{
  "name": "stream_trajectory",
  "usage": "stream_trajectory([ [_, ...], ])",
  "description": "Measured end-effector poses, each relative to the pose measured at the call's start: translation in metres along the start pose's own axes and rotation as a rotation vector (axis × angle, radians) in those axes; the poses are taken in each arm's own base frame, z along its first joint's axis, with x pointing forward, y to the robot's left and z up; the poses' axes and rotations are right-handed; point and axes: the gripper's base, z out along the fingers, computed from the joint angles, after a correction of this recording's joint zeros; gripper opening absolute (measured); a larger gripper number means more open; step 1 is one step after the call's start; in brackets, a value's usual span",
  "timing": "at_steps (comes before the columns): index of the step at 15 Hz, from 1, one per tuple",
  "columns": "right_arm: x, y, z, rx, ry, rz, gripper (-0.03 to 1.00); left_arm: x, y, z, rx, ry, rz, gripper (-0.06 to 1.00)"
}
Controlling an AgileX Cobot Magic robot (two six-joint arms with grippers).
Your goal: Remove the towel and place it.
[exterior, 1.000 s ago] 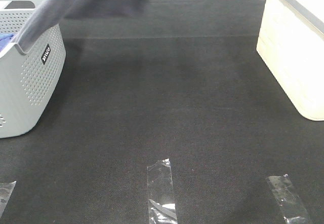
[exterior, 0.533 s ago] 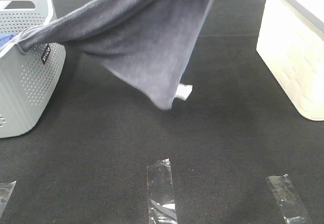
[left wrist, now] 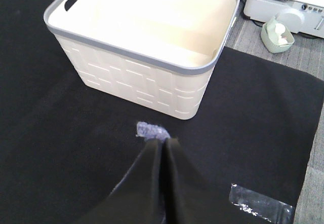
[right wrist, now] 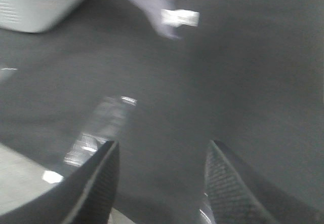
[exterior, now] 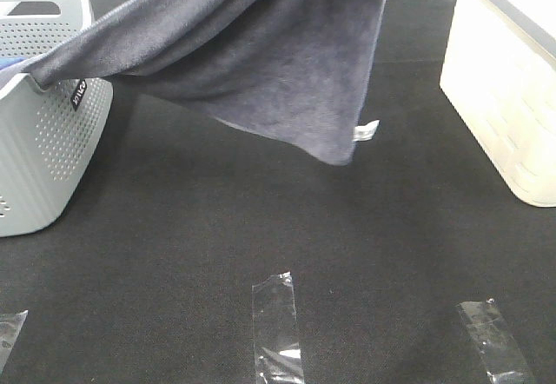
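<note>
The grey-lavender towel [exterior: 261,54] hangs in the air above the black mat. One end still lies over the rim of the grey perforated basket [exterior: 43,149] at the left, and the rest rises out of the top of the exterior view. Its low corner carries a white label [exterior: 366,129]. Neither gripper shows in the exterior view. In the left wrist view my left gripper [left wrist: 161,148] is shut, with a tuft of towel [left wrist: 151,131] pinched at its tips. My right gripper [right wrist: 162,173] is open and empty above the mat, and the towel's labelled corner [right wrist: 179,17] shows blurred beyond it.
A cream basket with a grey rim [exterior: 512,97] stands at the right; it also shows in the left wrist view [left wrist: 152,46]. A blue cloth [exterior: 9,64] lies in the grey basket. Tape strips [exterior: 276,314] [exterior: 491,336] are stuck to the mat's near part.
The towel has been drawn out of the grey basket toward the right. It spreads wider now, and its hanging corner has swung right and risen.
</note>
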Motion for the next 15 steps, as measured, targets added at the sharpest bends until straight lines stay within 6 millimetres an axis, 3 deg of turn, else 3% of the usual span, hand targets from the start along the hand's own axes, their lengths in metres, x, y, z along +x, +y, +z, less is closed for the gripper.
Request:
stream_trajectory([
  [3,-0.028,-0.020,0.045,-0.224,-0.069,-0.035,0.63,-0.007,-0.004,-0.019,-0.005,-0.037,0.031,0.00],
  [7,-0.050,-0.052,0.095,-0.349,-0.186,-0.078,0.67,-0.008,-0.004,-0.022,-0.006,-0.043,0.036,0.00],
  [11,-0.044,-0.084,0.147,-0.418,-0.232,0.007,0.71,-0.008,-0.004,-0.022,-0.008,-0.047,0.036,0.00],
  [15,-0.025,-0.093,0.196,-0.494,-0.123,-0.001,0.72,-0.010,-0.004,-0.022,-0.013,-0.065,0.038,0.00],
])
